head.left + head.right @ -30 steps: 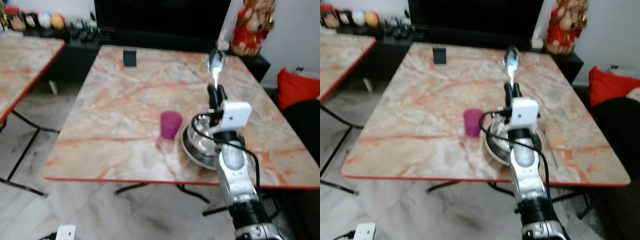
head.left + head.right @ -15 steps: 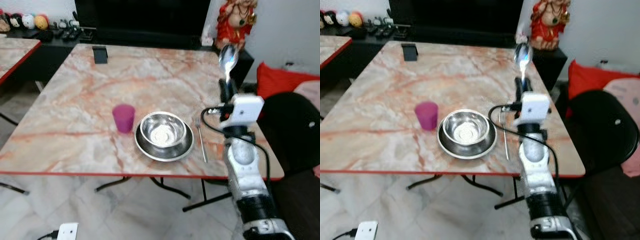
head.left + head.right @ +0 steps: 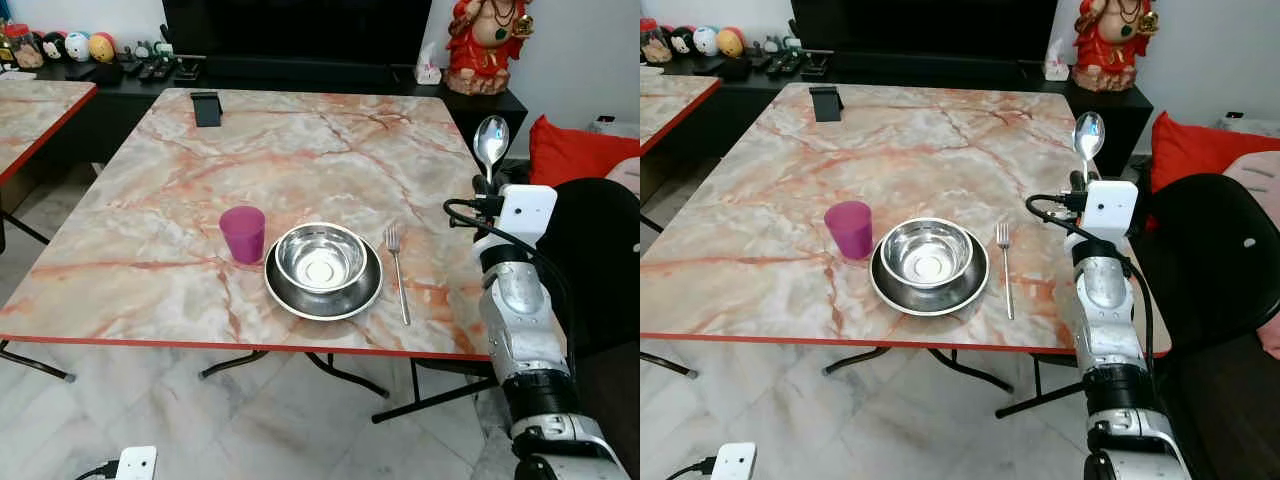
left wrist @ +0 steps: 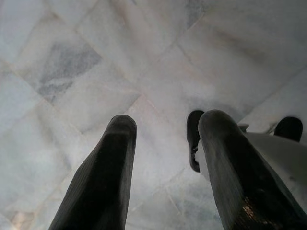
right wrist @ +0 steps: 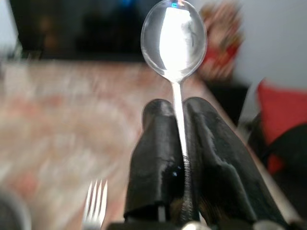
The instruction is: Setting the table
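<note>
My right gripper [image 5: 176,112] is shut on a silver spoon [image 3: 491,140], held about level with its bowl pointing forward, over the table's right edge. On the marble table [image 3: 300,140] a steel bowl [image 3: 320,263] sits in a steel plate [image 3: 290,297] near the front edge. A purple cup [image 3: 243,233] stands just left of the plate and a fork [image 3: 398,267] lies just right of it. The spoon is right of the fork and above the tabletop. My left gripper [image 4: 165,143] hangs open over the tiled floor.
A small black object [image 3: 206,108] stands at the table's far left. A second table [image 3: 40,110] is at the left. A red statue [image 3: 488,45] sits on the dark cabinet behind. A red cushion [image 3: 580,155] and a black chair [image 3: 595,260] are at the right.
The camera has swung and the whole picture shifted, so the table now sits further left. My right gripper with the spoon now stands further right, at the table's right edge.
</note>
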